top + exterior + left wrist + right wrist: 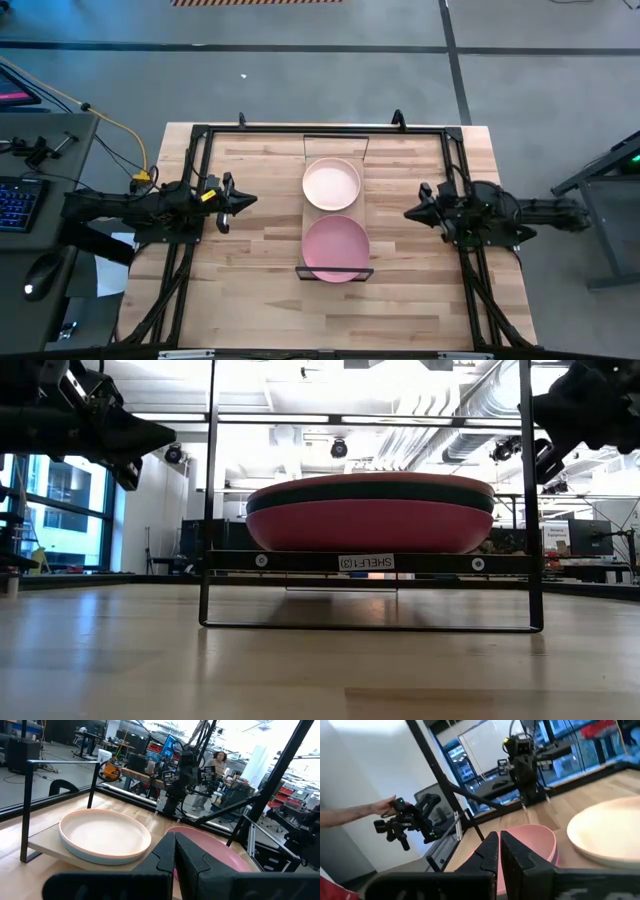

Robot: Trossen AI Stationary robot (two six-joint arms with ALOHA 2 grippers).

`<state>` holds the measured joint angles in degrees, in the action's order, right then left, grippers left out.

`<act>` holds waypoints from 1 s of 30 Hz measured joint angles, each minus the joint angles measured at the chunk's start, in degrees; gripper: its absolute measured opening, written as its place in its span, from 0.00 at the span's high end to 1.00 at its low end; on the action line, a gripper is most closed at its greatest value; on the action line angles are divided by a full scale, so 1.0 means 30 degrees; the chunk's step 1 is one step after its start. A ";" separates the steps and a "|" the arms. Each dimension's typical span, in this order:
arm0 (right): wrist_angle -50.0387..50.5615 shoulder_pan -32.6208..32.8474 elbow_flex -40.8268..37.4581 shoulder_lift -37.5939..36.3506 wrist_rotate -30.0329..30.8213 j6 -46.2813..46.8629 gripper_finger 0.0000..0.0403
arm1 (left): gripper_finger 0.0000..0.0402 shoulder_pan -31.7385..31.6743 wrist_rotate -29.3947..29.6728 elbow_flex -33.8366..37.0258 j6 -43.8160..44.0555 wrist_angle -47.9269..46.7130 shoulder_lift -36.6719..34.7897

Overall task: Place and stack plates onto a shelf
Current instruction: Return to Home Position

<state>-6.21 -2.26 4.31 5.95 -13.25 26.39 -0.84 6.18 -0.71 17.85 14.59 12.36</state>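
The workspace is a light butcher-block tabletop (250, 290) on a grey floor, with an open lab room visible beyond it.

**Shelf.** The shelf (310, 213) stands midway between the left and right edges of the tabletop. It runs lengthwise from close to the far edge toward the near edge. Its front bar carries a small white label.

**Plates.** All the plates visible are on the shelf, in two stacks just beside each other.
- Far-end stack: the cream plate (331, 184) sits on the pale teal plate (107, 860).
- Near-end stack: the magenta plate (370, 525) is at the bottom, the dark green plate (370, 492) is in the middle and the light pink plate (336, 248) is on top.

**Left gripper.** The left gripper (240, 200) hangs above the tabletop near the left edge. It points toward the shelf and is well apart from it. Its fingers (172, 855) are pressed together with nothing between them.

**Right gripper.** The right gripper (410, 212) mirrors this position near the right edge and is also clear of the shelf. Its fingers (495, 852) are likewise closed and empty.

**Background.** A person's hand (382, 807) reaches toward a dark device (412, 822) beyond the tabletop. Another person (218, 760) stands farther back in the room.
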 joint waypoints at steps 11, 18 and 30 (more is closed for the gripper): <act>-0.0136 0.0015 -0.1245 -0.1925 -0.0599 -0.4119 1.00 | 1.00 0.0000 0.0006 0.0000 -0.0001 -0.0014 0.0000; 0.0905 0.0021 -0.1245 -0.1820 -0.1615 -0.4007 1.00 | 1.00 0.0000 0.0006 0.0000 -0.0001 -0.0080 0.0000; 0.0844 0.0015 -0.1252 -0.1738 -0.2239 -0.3074 1.00 | 1.00 0.0000 -0.0001 0.0000 -0.0001 -0.0080 0.0000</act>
<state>-3.68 -2.22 0.56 0.73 -19.97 17.17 -0.84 6.17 -0.71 17.85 14.35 12.36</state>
